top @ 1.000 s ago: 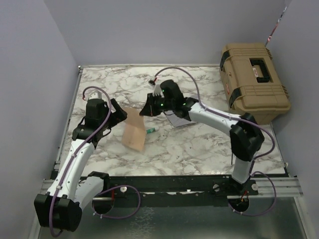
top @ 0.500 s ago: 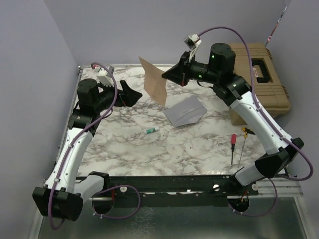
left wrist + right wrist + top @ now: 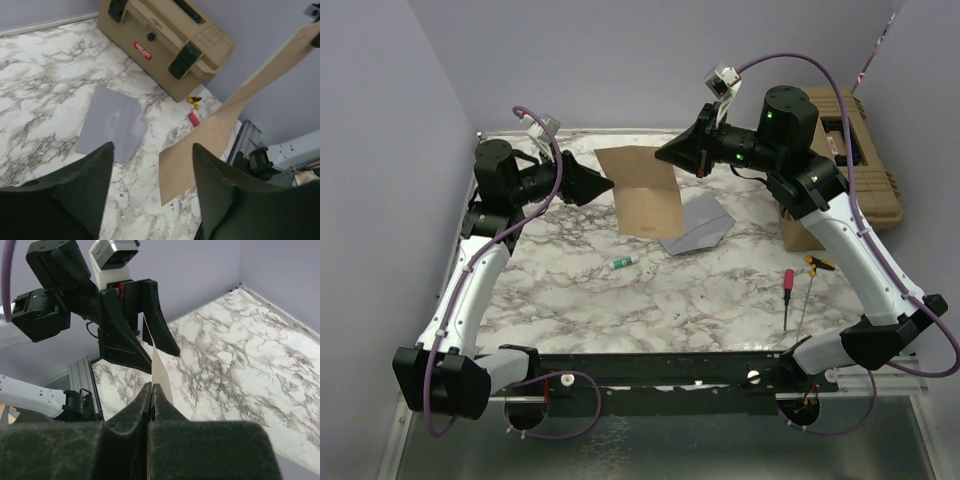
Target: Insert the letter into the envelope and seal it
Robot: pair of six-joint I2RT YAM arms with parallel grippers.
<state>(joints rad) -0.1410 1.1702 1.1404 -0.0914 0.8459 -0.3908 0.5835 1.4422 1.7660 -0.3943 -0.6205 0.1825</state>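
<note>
My right pincer (image 3: 661, 157) is squeezed shut on the letter (image 3: 642, 195). It pinches the top right edge of the brown sheet and holds it up in the air, over the back part of the bench (image 3: 720, 290). The sheet hangs down and bends a little.

My left pincer (image 3: 607, 187) is open. It points at the left edge of the letter, with one finger on each side of that edge. From my left wrist I see the brown sheet (image 3: 215, 135) between my two dark fingers (image 3: 82, 187), and they are not squeezing it. I cannot tell if a finger touches the paper. From my right wrist I see the sheet (image 3: 161, 377) edge-on, running from my shut pincer (image 3: 151, 386) to the open one (image 3: 160, 360).

The envelope (image 3: 695, 225) lies flat on the bench, under and a bit to the right of the hanging letter. The letter is outside it.

A tan tool case (image 3: 840, 150) sits at the far right corner. Its lid is down, so I cannot see inside.

A small white and green tube (image 3: 625, 262) lies on the bench near the envelope. A red screwdriver (image 3: 787, 290) and a yellow and black tool (image 3: 817, 263) lie in front of the case.
</note>
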